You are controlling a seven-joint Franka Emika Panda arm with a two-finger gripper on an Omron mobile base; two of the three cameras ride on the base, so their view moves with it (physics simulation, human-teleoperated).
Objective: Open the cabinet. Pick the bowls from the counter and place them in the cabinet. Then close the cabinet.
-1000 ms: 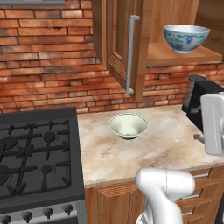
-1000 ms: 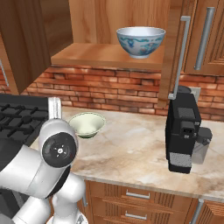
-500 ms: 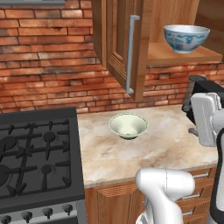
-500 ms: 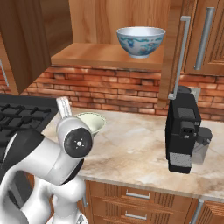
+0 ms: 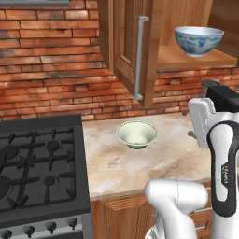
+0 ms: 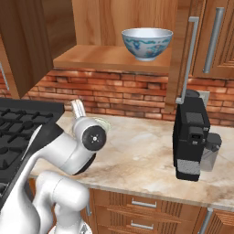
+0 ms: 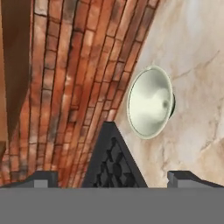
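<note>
The cabinet (image 5: 122, 42) stands open, and a light blue bowl (image 5: 198, 41) (image 6: 146, 43) sits on its lower shelf (image 6: 105, 58). A pale green-cream bowl (image 5: 137, 134) (image 7: 150, 101) rests upright on the beige counter (image 5: 116, 163), partly hidden behind my arm in the right base view (image 6: 106, 122). My gripper (image 5: 188, 124) (image 7: 116, 178) hangs above the counter to the right of that bowl and points at it. Its fingers are spread wide, with nothing between them. It is well clear of the bowl.
A black gas stove (image 5: 37, 163) (image 6: 23, 123) (image 7: 113, 162) borders the counter on the left. A black coffee machine (image 6: 192, 137) (image 5: 225, 95) stands at the right, close behind my hand. The open cabinet door with its bar handle (image 5: 140, 56) hangs above the bowl. A brick wall (image 5: 51, 70) backs the counter.
My hand has swung left over the counter, away from the coffee machine and towards the green-cream bowl. Both bowls and the cabinet doors stay where they were.
</note>
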